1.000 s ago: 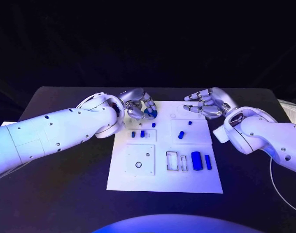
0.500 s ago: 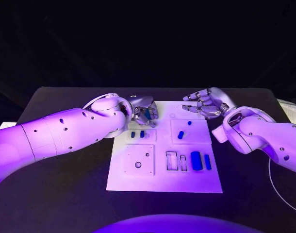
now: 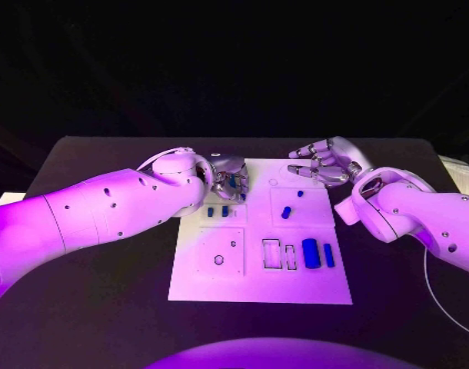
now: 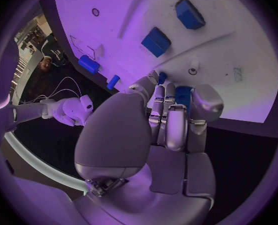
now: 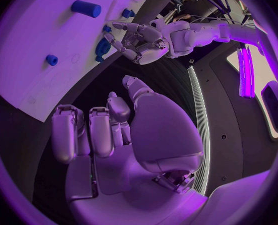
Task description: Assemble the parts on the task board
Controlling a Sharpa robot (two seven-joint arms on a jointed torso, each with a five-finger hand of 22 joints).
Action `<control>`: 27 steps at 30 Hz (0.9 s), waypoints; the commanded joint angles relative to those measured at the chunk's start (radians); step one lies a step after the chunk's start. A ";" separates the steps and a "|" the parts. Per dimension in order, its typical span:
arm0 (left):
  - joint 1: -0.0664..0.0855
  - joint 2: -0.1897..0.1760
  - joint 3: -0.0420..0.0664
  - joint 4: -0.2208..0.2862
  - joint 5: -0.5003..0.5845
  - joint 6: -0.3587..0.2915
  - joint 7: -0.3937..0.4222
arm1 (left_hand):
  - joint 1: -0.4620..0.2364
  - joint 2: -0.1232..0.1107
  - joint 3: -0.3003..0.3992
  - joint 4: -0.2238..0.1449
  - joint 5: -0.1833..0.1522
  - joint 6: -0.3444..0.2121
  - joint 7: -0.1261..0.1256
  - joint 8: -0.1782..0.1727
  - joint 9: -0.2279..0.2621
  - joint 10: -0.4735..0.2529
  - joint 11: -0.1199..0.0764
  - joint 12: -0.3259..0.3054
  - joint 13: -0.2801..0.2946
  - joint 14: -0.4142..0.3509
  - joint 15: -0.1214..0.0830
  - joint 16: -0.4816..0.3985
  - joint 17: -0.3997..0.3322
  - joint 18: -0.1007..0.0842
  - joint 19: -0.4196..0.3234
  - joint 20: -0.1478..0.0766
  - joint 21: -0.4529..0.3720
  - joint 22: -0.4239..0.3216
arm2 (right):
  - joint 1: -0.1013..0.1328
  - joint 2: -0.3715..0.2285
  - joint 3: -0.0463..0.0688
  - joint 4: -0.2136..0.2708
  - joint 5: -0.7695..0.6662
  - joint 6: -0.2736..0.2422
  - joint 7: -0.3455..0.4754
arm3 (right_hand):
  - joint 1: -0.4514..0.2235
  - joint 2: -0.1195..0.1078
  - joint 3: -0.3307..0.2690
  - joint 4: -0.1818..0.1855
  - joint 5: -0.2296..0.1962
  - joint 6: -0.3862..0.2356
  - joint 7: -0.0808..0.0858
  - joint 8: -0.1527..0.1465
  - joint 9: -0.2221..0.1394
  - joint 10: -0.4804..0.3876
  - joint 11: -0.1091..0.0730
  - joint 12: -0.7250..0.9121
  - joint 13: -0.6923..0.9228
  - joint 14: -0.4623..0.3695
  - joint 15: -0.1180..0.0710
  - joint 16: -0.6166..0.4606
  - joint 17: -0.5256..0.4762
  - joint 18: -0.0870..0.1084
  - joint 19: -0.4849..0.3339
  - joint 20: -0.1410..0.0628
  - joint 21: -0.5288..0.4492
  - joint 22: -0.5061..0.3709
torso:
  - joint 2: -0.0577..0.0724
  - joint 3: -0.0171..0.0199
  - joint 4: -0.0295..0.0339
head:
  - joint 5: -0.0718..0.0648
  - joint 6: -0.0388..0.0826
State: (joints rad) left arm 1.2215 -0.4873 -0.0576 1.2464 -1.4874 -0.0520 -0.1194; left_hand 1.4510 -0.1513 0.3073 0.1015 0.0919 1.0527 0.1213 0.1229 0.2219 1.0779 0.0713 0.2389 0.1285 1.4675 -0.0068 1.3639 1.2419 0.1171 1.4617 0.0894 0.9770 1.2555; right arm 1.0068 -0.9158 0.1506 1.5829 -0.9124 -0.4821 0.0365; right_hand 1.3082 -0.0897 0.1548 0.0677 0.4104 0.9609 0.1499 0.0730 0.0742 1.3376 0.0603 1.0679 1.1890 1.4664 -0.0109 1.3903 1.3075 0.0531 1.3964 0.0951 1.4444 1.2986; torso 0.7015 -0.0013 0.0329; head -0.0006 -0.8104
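The white task board [image 3: 262, 288] lies mid-table. My left hand [image 3: 229, 175] hovers over its far left corner, fingers curled just above a small blue part [image 4: 183, 92] on the board; the right wrist view shows that part [image 5: 103, 46] under the left hand [image 5: 139, 40] as well. My right hand [image 3: 325, 163] hangs above the board's far right corner with fingers half curled and apart, holding nothing. Two blue pieces [image 3: 218, 211] stand side by side near the left hand. Another blue piece [image 3: 286, 213] and a small one [image 3: 299, 194] sit in the right far panel.
Two long blue parts [image 3: 310, 252] [image 3: 329, 255] lie at the board's right side, beside empty rectangular slots [image 3: 271, 254]. A white cable [image 3: 445, 296] trails on the black table at the right. My left forearm [image 3: 101, 207] crosses the table left of the board.
My left arm has swung further in over the board's left edge and the hand has turned, hiding more of the blue part. The right hand has barely shifted.
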 commanded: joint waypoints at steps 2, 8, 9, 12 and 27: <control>-0.002 0.008 0.001 -0.006 -0.020 0.025 -0.009 | 0.006 0.011 0.018 -0.005 0.000 0.011 0.001 -0.008 -0.005 0.013 0.000 -0.010 -0.006 0.030 -0.006 0.005 -0.001 -0.015 0.011 -0.005 0.013 0.008 | -0.001 0.002 0.000 0.001 -0.003 0.010 0.010 | -0.002 0.011 0.002 0.005 0.005 0.005 0.000 -0.003 -0.001 -0.005 -0.003 -0.002 -0.001 0.050 -0.006 -0.005 0.003 0.010 -0.005 -0.002 -0.006 -0.001 | 0.000 0.0004 -0.0002 | -0.001 0.000; -0.004 0.017 0.001 -0.013 -0.021 0.028 -0.009 | 0.007 0.011 0.038 -0.010 0.000 0.020 0.001 -0.014 -0.012 0.030 -0.001 -0.024 -0.014 0.031 -0.007 0.007 -0.003 -0.018 0.013 -0.006 0.030 0.021 | -0.001 0.002 0.000 0.002 -0.003 0.011 0.011 | -0.002 0.011 0.002 0.005 0.005 0.005 0.000 -0.003 -0.001 -0.005 -0.003 -0.002 -0.001 0.050 -0.006 -0.005 0.003 0.010 -0.005 -0.002 -0.006 -0.001 | -0.001 0.0006 0.0005 | -0.001 -0.002; -0.004 0.018 0.001 -0.015 -0.021 0.029 -0.009 | 0.007 0.011 0.039 -0.010 0.000 0.020 0.001 -0.014 -0.012 0.030 -0.001 -0.024 -0.014 0.031 -0.007 0.007 -0.003 -0.018 0.013 -0.006 0.031 0.021 | -0.001 0.002 0.000 0.002 -0.003 0.011 0.011 | -0.002 0.011 0.002 0.005 0.005 0.005 0.000 -0.003 -0.001 -0.005 -0.003 -0.002 -0.001 0.050 -0.006 -0.005 0.003 0.010 -0.005 -0.002 -0.006 -0.001 | -0.001 0.0007 0.0009 | -0.002 -0.002; -0.005 0.024 0.001 -0.020 -0.021 0.036 -0.013 | 0.007 0.011 0.050 -0.015 0.000 0.026 0.001 -0.017 -0.015 0.040 -0.002 -0.031 -0.018 0.032 -0.008 0.009 -0.004 -0.019 0.015 -0.007 0.042 0.029 | -0.001 0.002 0.000 0.002 -0.003 0.012 0.010 | -0.002 0.011 0.002 0.005 0.005 0.005 0.000 -0.003 -0.001 -0.005 -0.003 -0.002 -0.001 0.050 -0.006 -0.005 0.003 0.010 -0.005 -0.002 -0.006 -0.001 | 0.000 0.0006 0.0004 | -0.002 -0.003; -0.012 0.035 0.001 -0.034 -0.035 0.056 -0.040 | 0.043 0.023 0.129 -0.071 -0.007 0.055 0.001 -0.027 -0.028 0.115 -0.014 -0.041 -0.016 0.033 -0.018 0.011 -0.015 -0.041 0.036 -0.016 0.179 0.109 | -0.001 0.002 0.000 0.004 -0.003 0.013 0.011 | -0.002 0.011 0.002 0.005 0.006 0.005 0.000 -0.002 -0.001 -0.004 -0.002 0.000 0.001 0.050 -0.006 -0.004 0.005 0.010 -0.005 -0.002 -0.006 -0.001 | -0.001 0.0009 -0.0004 | -0.003 -0.006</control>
State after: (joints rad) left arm 1.2153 -0.4539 -0.0537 1.2141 -1.5083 -0.0309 -0.1434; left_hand 1.4846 -0.1291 0.4281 0.0315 0.0881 1.1003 0.1228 0.0982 0.1949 1.1875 0.0560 0.2022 0.1101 1.4656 -0.0197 1.3702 1.2282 0.0924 1.4650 0.0786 1.1521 1.3082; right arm 1.0067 -0.9145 0.1506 1.5851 -0.9121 -0.4815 0.0379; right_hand 1.3082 -0.0897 0.1548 0.0677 0.4104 0.9609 0.1499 0.0730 0.0742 1.3376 0.0603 1.0679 1.1891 1.4665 -0.0109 1.3903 1.3073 0.0530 1.3964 0.0951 1.4444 1.2986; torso 0.7005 -0.0003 0.0329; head -0.0029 -0.8160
